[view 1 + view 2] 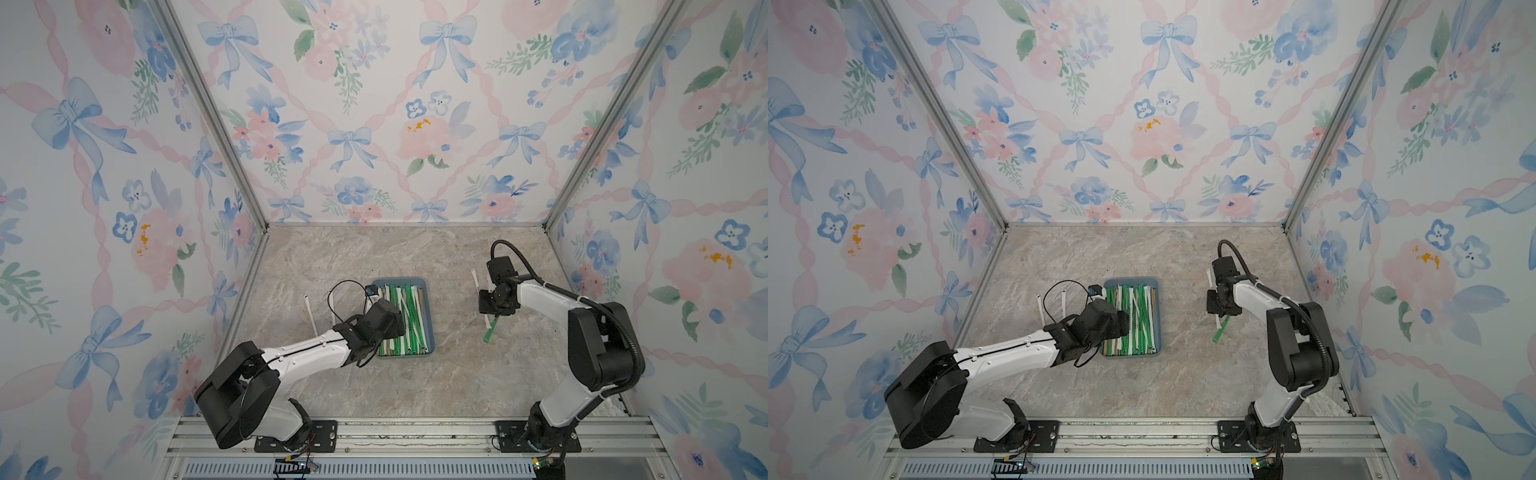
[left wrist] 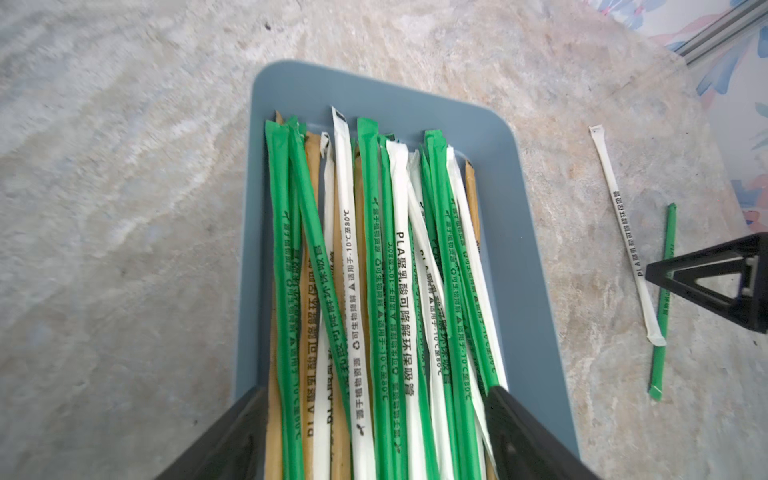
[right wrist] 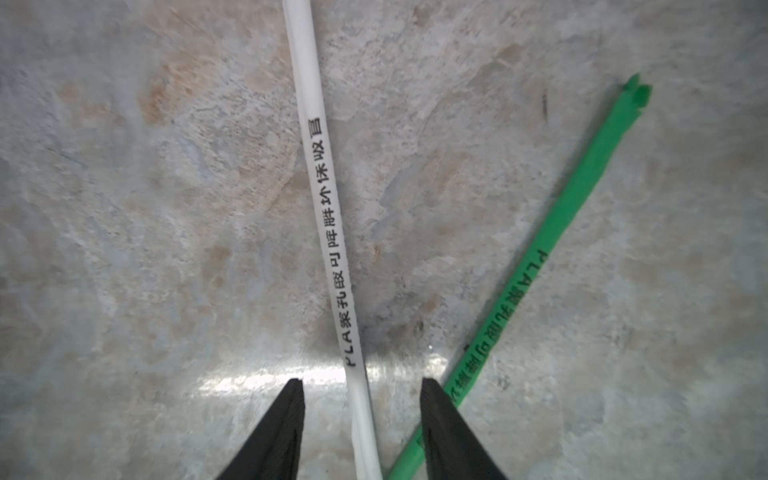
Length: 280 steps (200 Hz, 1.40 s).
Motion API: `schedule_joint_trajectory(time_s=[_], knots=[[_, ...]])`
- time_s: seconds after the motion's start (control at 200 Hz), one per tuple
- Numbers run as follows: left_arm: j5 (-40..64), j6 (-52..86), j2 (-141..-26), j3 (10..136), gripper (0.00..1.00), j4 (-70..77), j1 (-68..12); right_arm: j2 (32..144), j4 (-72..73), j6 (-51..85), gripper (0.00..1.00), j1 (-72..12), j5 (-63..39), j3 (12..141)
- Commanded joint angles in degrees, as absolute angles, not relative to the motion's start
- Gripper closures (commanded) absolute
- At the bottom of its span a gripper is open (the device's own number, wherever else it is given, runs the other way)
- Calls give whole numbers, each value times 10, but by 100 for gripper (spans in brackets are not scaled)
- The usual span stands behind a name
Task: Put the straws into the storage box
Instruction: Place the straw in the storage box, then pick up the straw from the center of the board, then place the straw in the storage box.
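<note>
Toward the worktop's (image 1: 374, 257) right edge the right tool (image 3: 361, 380) straddles a white straw (image 3: 320, 166), jaws apart, green straw (image 3: 582, 199) under one finger, so closing could snag both, while left tool (image 2: 376, 395) gapes over the mid-worktop box (image 2: 528, 208).

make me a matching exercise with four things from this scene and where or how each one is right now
1 storage box
2 white straw
3 green straw
4 left end effector

a open, above the box
b on the table, between the right end effector's open jaws
c holds a pile of straws
d on the table, slanting away from the white one

Pairs: 1-c, 2-b, 3-d, 4-a
</note>
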State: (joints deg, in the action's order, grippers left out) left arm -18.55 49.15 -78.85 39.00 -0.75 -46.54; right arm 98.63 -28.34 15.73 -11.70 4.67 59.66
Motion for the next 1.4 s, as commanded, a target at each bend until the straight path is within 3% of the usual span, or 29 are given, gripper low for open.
schedule_joint_trajectory(time_s=[0.0, 0.13, 0.39, 0.55, 0.755, 0.98, 1.205, 1.395], knots=[[-214, 483, -768, 365, 12, -12, -468, 1006, -297, 147, 54, -114, 59, 613], [-220, 481, -761, 356, 12, -12, -467, 1025, -304, 143, 58, -113, 60, 624], [-223, 478, -761, 350, 11, -13, -466, 1032, -320, 142, 82, -114, 60, 633], [-229, 473, -750, 341, 11, -13, -462, 1015, -321, 145, 92, -115, 55, 625], [-234, 465, -720, 318, 11, -14, -442, 926, -338, 176, 94, -130, 16, 632], [-215, 458, -665, 276, 10, -15, -377, 826, -295, 278, 93, -208, -89, 613], [-218, 446, -639, 264, 10, -32, -335, 840, -192, 389, 93, -335, -127, 587], [-195, 443, -652, 253, 11, -33, -288, 889, -177, 417, 92, -387, -124, 594]])
